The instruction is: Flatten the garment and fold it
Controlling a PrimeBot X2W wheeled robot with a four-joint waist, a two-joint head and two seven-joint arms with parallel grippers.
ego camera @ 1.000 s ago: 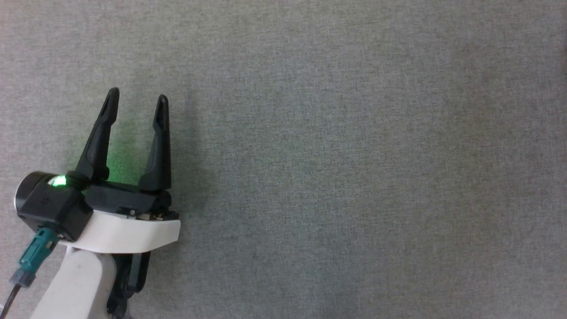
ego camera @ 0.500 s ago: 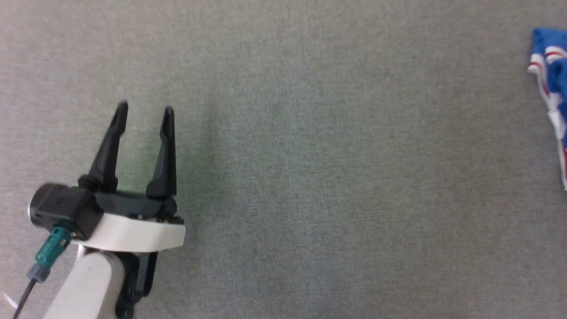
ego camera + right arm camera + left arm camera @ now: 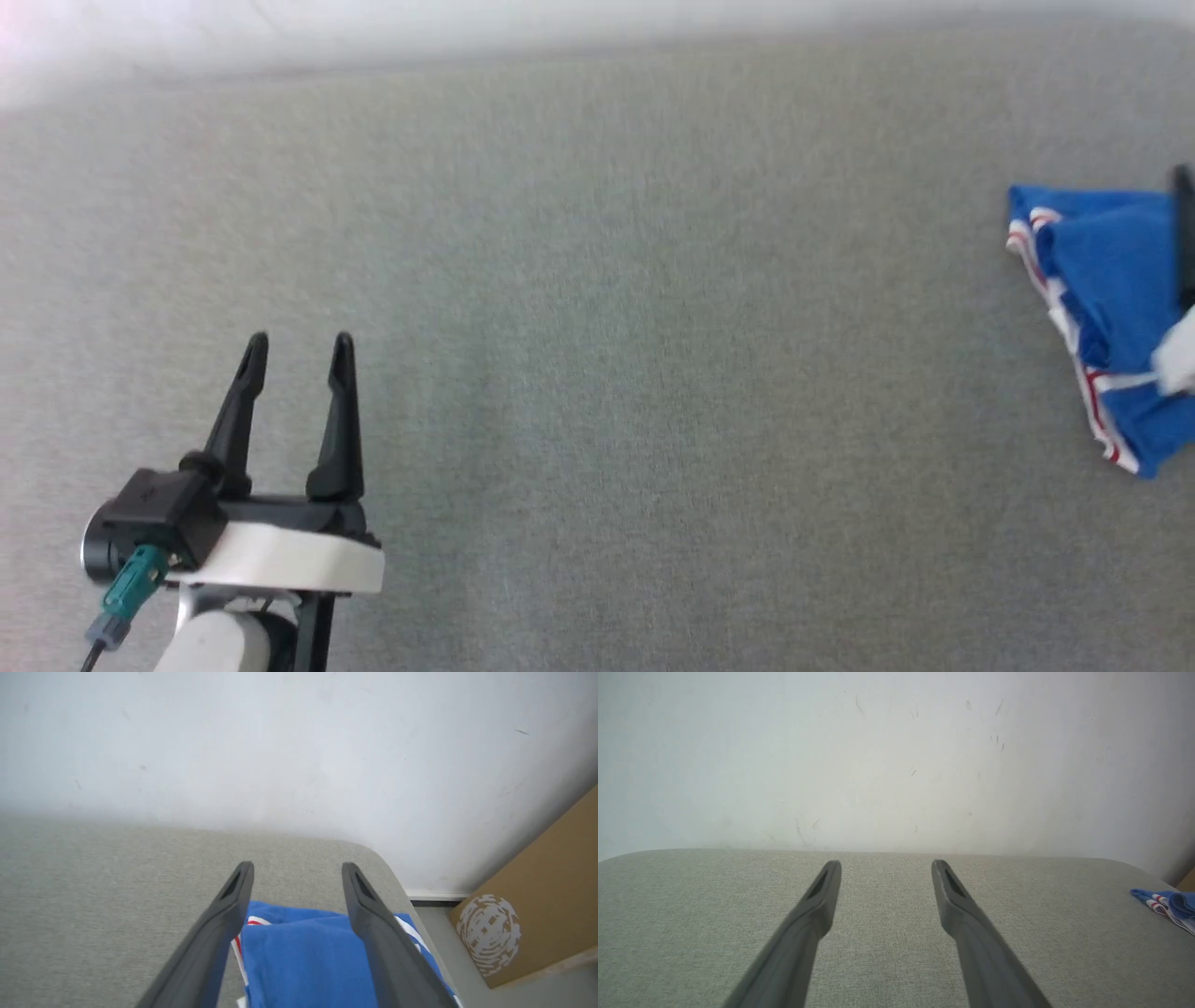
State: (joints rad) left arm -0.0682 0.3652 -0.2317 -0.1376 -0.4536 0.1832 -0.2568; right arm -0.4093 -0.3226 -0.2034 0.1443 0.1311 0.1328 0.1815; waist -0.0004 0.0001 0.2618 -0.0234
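The garment (image 3: 1106,280), bright blue with white and red striped trim, lies bunched at the far right of the grey fabric surface (image 3: 653,373). It appears small at the right edge in the left wrist view, the garment (image 3: 1169,904). My left gripper (image 3: 299,345) hovers open over bare grey fabric at the lower left, far from the cloth. My right gripper (image 3: 296,870) is open, its fingers above the garment (image 3: 303,961), nothing held. In the head view a dark finger (image 3: 1184,233) of the right gripper shows at the right edge over the cloth.
A white wall (image 3: 560,28) runs behind the surface's far edge. A brown cardboard box (image 3: 537,905) with a white round print stands on the floor past the surface's right corner. Wide bare fabric lies between the left gripper and the garment.
The head camera has tilted up and turned right: the wall now shows on top and the garment has come further into view. The left gripper sits lower in the picture, still open.
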